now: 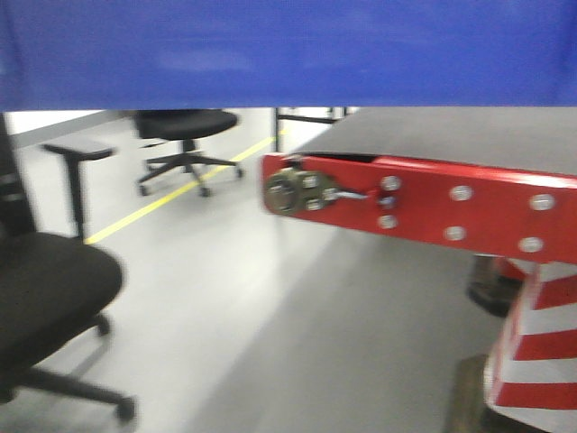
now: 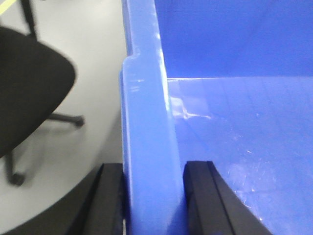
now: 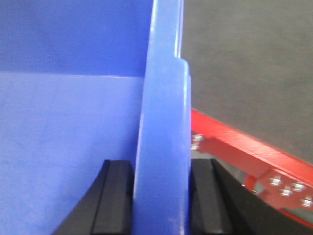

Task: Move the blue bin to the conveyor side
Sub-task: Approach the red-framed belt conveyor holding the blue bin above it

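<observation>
Here, left hand (image 2: 154,196) clamped on blue bin (image 2: 234,73) rim, right hand (image 3: 162,196) clamped likewise, conveyor (image 3: 244,58) just beside

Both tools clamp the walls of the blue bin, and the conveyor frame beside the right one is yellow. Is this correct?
No: the conveyor frame is red, not yellow, as the right wrist view shows. The left tool and right tool do each clamp a wall of the blue bin.

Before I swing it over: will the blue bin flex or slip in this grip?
Probably stiff: the blue bin wall shows no bending where the left end effector and right end effector clamp it. Possibly slippery: glossy plastic. Visible interior is bare, so likely light.
</observation>
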